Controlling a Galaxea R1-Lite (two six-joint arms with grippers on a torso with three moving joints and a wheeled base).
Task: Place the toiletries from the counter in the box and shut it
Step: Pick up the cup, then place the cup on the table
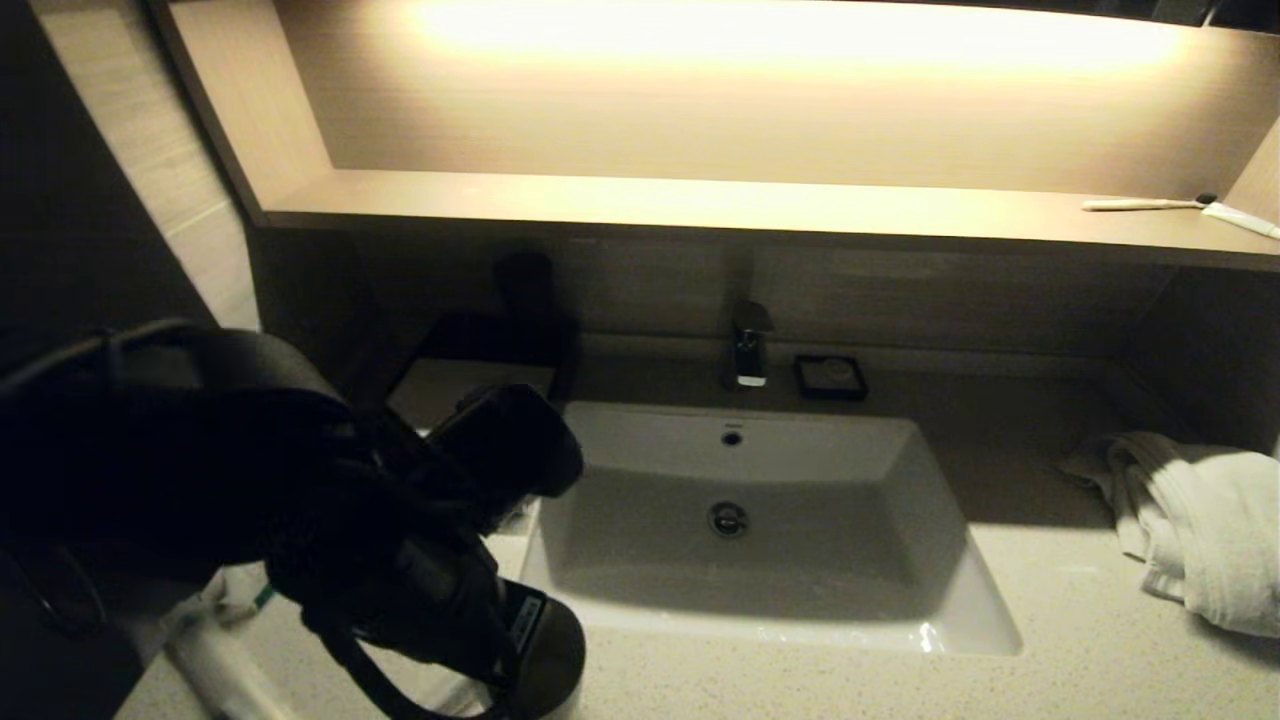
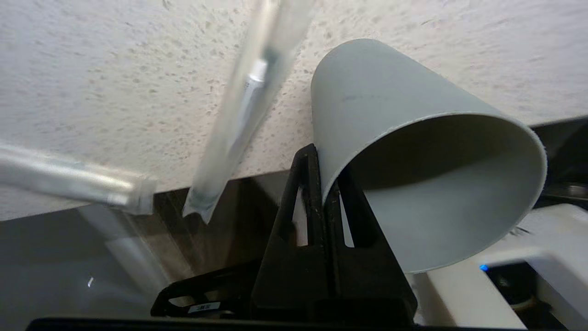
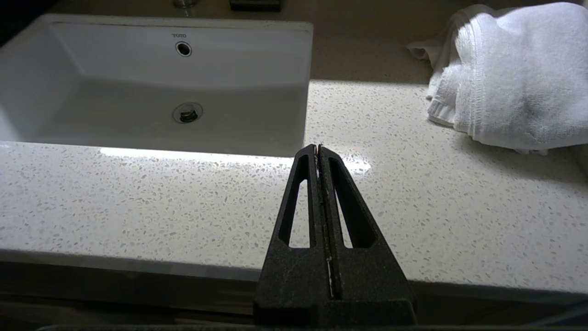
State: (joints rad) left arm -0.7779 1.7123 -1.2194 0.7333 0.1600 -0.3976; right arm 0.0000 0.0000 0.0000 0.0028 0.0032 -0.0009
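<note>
Left wrist view shows the left gripper clamped on the rim of a grey cup, with the clear-wrapped toothbrush lying beside it on the counter. Cup-clearing seems underway; next, set it aside and fetch the toothbrush. Right gripper idles, pincer together.

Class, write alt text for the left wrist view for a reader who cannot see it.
The left gripper is shut on the rim of a grey cup held roughly upright over the speckled counter. Beside it a clear-wrapped toothbrush overhangs the counter's edge.
</note>
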